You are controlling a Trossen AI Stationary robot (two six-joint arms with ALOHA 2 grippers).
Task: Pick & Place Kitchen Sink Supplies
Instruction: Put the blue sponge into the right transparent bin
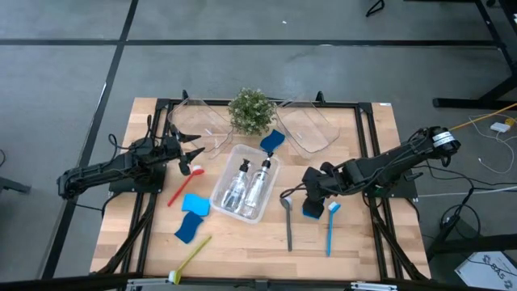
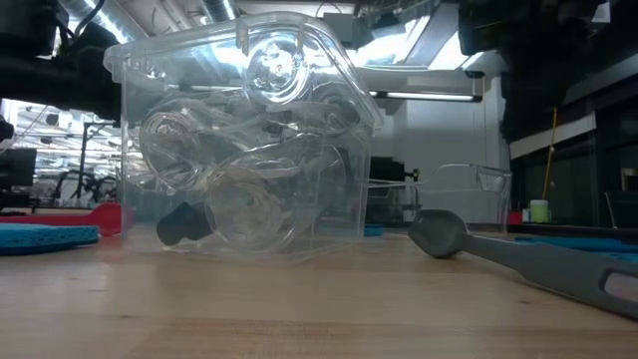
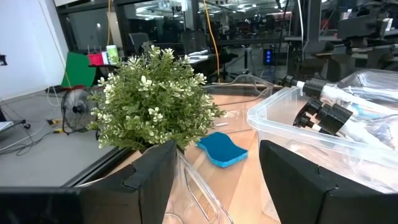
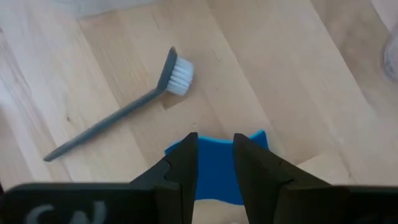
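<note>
High view: clear bin mid-table w/ two pump bottles lying inside. Potted plant behind it, between two more clear bins. One blue sponge just beside plant; two sponges left of the bin, near red brush. Yellow-green brush at front edge. Grey brush and blue brush right of bin. Left gripper raised over table, stretched toward plant, fingers spread, nothing held. Right gripper angled down between grey and blue brushes, above a blue sponge, nothing held.

Low view: bin w/ bottles blocks the middle; grey brush head at right.

Left wrist: plant close ahead, sponge beyond, bottle tops in bin.

Right wrist: fingers above sponge; grey brush bristles visible.
</note>
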